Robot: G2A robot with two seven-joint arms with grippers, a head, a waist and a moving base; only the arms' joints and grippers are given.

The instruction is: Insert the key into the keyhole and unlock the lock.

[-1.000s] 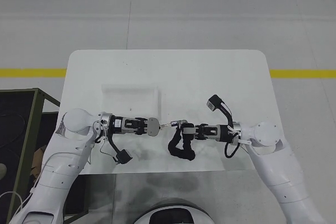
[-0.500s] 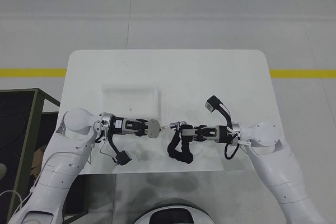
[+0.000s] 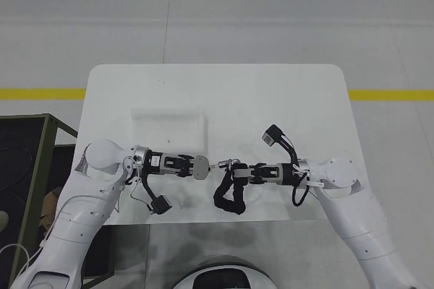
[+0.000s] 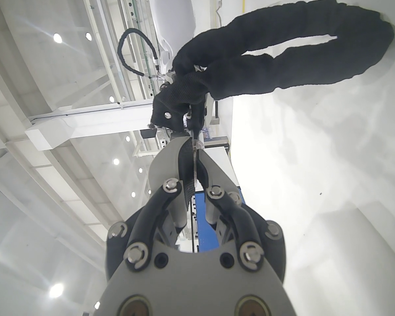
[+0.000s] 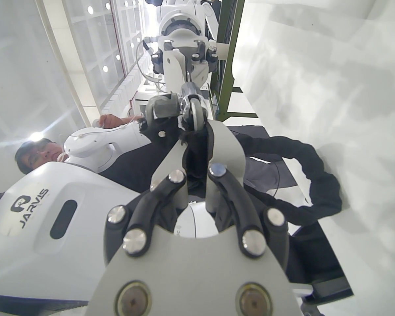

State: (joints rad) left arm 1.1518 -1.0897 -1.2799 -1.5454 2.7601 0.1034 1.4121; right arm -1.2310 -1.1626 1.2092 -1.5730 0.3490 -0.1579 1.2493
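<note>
My right gripper [image 3: 236, 171] is shut on the head of a cable lock [image 3: 230, 170] wrapped in black fabric, held above the table's front half. The lock's black loop [image 3: 229, 196] hangs down toward the front edge and also shows in the left wrist view [image 4: 293, 64] and the right wrist view [image 5: 319, 185]. My left gripper [image 3: 203, 166] faces it from the left, shut on a thin metal key [image 4: 195, 161]. The key [image 3: 215, 165] points at the lock head [image 4: 172, 110] and its tip meets the metal end [image 5: 191, 108]. Whether it sits inside the keyhole is hidden.
A shallow white tray [image 3: 170, 126] lies on the white table [image 3: 289, 94] behind the left arm. A dark cart with a green frame [image 3: 29, 166] stands off the table's left side. The table's far right part is free.
The right gripper has carried the lock a little to the left, and the left gripper has edged right. The gap between key and lock head has closed.
</note>
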